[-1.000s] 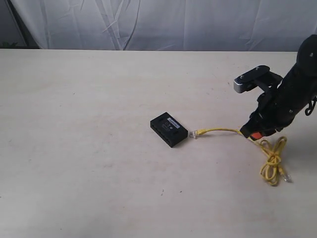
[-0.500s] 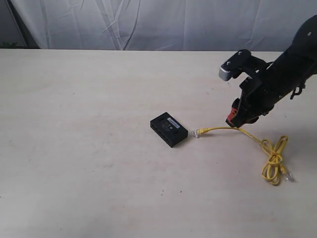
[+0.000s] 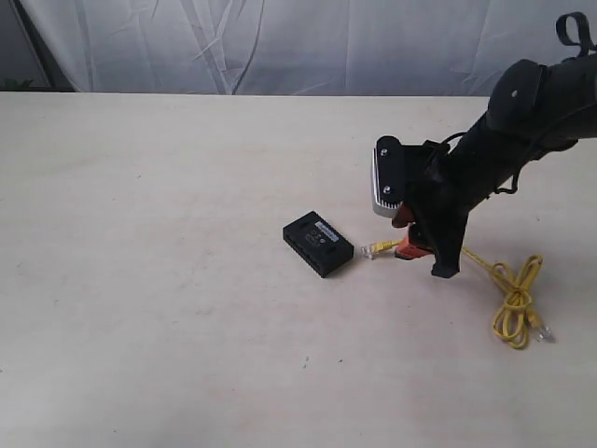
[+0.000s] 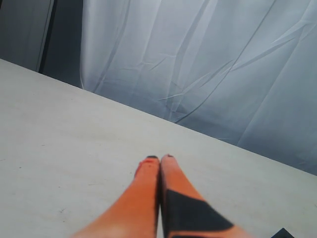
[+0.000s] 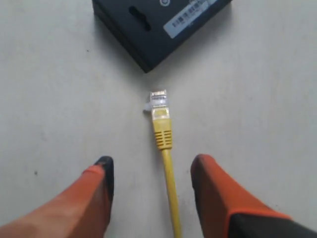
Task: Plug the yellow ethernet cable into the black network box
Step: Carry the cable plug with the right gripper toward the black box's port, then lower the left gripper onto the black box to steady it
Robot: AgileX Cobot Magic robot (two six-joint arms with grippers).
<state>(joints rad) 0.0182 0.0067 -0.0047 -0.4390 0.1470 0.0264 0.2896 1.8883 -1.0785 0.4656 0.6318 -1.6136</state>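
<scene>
The black network box (image 3: 318,245) (image 5: 158,25) lies flat near the table's middle. The yellow ethernet cable (image 3: 508,299) (image 5: 168,173) lies on the table, its clear plug (image 3: 373,250) (image 5: 158,101) a short gap from the box's side and not inserted. Its knotted loop rests at the right. My right gripper (image 3: 409,248) (image 5: 151,171) hangs low over the cable just behind the plug, open, one orange finger on each side of the cord without touching it. My left gripper (image 4: 159,158) is shut on nothing above bare table; it is out of the exterior view.
A pale wooden table (image 3: 168,308) spreads all around. A grey-white curtain (image 3: 298,42) hangs along the far edge. The right arm (image 3: 522,112) reaches in from the upper right, above the cable's slack.
The right gripper has travelled left along the cable from near the knotted loop to just behind the plug, and its jaws have widened. The cable and box have stayed put.
</scene>
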